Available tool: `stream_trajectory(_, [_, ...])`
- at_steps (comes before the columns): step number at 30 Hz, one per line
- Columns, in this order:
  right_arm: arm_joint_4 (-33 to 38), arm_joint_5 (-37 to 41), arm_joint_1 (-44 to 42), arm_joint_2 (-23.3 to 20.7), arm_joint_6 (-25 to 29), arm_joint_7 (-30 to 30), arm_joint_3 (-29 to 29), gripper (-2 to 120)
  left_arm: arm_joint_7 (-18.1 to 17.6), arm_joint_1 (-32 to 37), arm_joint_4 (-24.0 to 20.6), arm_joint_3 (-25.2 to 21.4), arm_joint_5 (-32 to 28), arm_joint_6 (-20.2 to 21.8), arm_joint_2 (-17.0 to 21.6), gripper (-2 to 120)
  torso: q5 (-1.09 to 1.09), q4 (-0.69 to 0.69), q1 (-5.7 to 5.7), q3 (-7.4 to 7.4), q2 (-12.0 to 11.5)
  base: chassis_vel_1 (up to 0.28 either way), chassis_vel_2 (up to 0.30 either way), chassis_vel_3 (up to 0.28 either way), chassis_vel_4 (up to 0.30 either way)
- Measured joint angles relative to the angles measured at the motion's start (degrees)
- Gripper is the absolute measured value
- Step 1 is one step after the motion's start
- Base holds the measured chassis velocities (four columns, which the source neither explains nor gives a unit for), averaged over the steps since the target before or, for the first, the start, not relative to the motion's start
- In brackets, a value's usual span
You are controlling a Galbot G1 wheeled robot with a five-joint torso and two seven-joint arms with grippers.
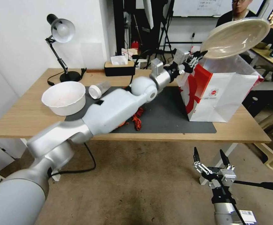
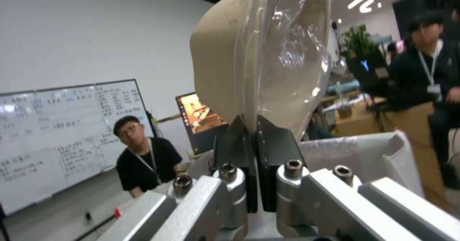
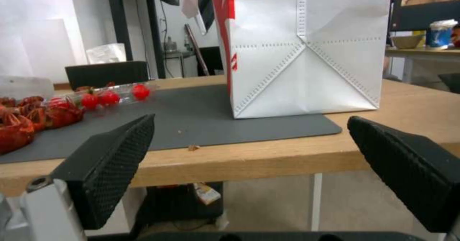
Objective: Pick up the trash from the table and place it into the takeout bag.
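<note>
- One round beige lidded container (image 1: 235, 37) is hanging tilted in the air, right above the open top of the one takeout bag (image 1: 219, 90); in the left wrist view its clear lid (image 2: 287, 50) is facing sideways.
- The left tool (image 1: 196, 59) is pinching that container's rim, its two dark fingers (image 2: 235, 151) pressed together on the edge, at the bag's 10 o'clock corner.
- The bag, white with red side panels, is standing upright at the 3 o'clock end of the one dark grey mat (image 1: 164, 115), its base partly on the mat.
- One clear plastic cup (image 1: 99, 89) with a white cap is lying on its side at the mat's 10 o'clock corner, just beside the one large white bowl (image 1: 64, 97).
- Red scraps (image 1: 137, 120) are lying on the mat near its 6 o'clock edge, partly behind the left arm; the right wrist view is showing them as a heap (image 3: 33, 117) with three red balls (image 3: 110, 97) close by.
- The one light-wood tabletop (image 1: 23, 115) is carrying all of this, plus one desk lamp (image 1: 61, 37) and one black tissue box (image 1: 119, 67) along its 12 o'clock edge.
- The right tool (image 1: 212, 161) is hanging low before the tabletop's 6 o'clock edge, over the floor, its two fingers (image 3: 110, 165) spread wide and gripping nothing.
</note>
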Motion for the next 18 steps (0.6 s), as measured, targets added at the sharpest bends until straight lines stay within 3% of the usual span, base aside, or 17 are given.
stream_trajectory(10, [-0.01, 0.3, 0.27, -0.37, 0.0, -0.01, -0.06, 100, -0.35, -6.65, 3.83, 6.73, 7.37, -1.31, -0.98, 0, 0.0, 0.0, 0.0, 0.0, 0.0, 0.0, 0.0, 0.0, 0.0])
stream_trajectory(15, [-0.01, 0.6, 0.33, -0.79, 0.0, -0.01, 0.05, 100, -1.51, -8.08, 4.6, 8.44, 7.89, -1.36, -1.69, 13, 0.0, 0.0, 0.0, 0.0, 0.0, 0.0, 0.0, 0.0, 0.0])
stream_trajectory(18, [-0.01, 0.84, 0.26, -1.04, 0.02, 0.01, 0.15, 100, -2.55, -8.58, 4.96, 9.0, 7.97, -1.25, -1.96, 28, 0.0, 0.0, 0.0, -0.01, 0.0, 0.0, 0.0, 0.0, 0.0])
